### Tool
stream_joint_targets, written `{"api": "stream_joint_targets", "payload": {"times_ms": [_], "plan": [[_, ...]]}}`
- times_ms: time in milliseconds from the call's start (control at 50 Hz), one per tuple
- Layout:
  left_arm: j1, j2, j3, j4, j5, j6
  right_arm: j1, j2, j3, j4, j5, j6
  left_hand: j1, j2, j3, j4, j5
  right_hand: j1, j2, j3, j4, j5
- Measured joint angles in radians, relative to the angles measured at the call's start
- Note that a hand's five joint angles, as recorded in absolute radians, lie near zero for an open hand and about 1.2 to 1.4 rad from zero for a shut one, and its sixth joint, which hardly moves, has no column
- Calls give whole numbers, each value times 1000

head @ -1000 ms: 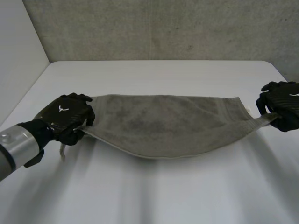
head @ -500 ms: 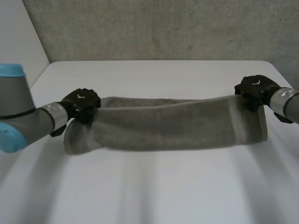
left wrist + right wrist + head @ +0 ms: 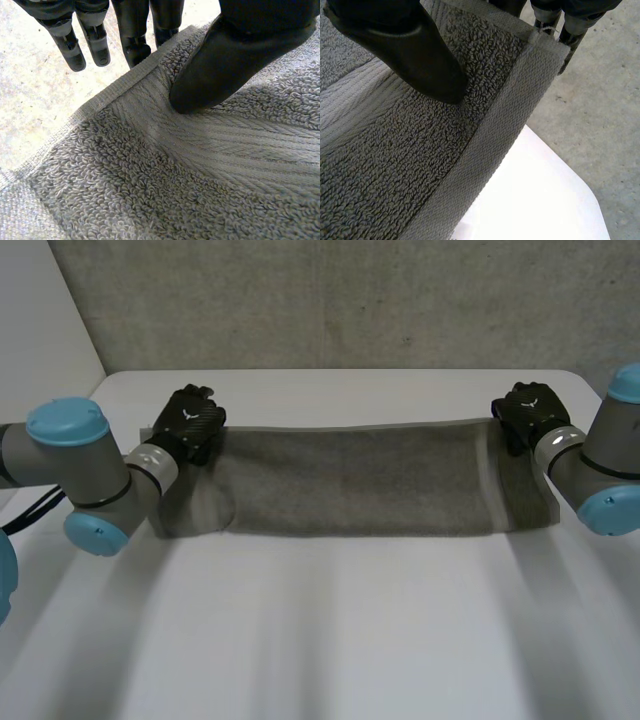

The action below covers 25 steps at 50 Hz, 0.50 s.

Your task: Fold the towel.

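Observation:
The grey towel (image 3: 350, 480) is a long strip running left to right, its near part on the white table and its far edge held up. My left hand (image 3: 190, 420) holds its far left corner. In the left wrist view the thumb (image 3: 225, 55) presses down on the towel (image 3: 175, 175) and the fingers (image 3: 75, 45) reach past its hem. My right hand (image 3: 525, 410) holds the far right corner. There the thumb (image 3: 405, 55) sits on top of the terry (image 3: 395, 165) while the fingers (image 3: 570, 35) lie behind the corner's hem.
A grey wall stands just behind the table's far edge. The left arm's blue-capped joints (image 3: 70, 425) lie over the table's left side and the right arm's joint (image 3: 605, 480) over its right side. The right wrist view shows the table's rounded corner (image 3: 520, 200) above the floor.
Both hands have carried the towel's held edge away from me, from the near middle to the far side. The sagging, hanging towel is now stretched taut between my hands, its far edge still held up.

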Motion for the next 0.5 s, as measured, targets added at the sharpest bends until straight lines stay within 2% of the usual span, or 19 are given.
{"api": "stream_joint_targets", "payload": {"times_ms": [340, 440, 500], "plan": [[-18, -91, 47, 66, -6, 1, 11, 121, -132, -17, 31, 1, -30, -33, 0, 0, -30, -21, -17, 0, 0, -19], [-23, -93, 46, 81, -29, 1, 16, 141, -167, -15, 44, -1, -717, -719, 0, 0, -734, -465, -451, 0, 0, -471], [-29, -77, 40, 84, -51, 1, 18, 129, -173, -14, 63, 1, -897, -916, 0, 0, -963, -692, -675, 0, 0, -716]]}}
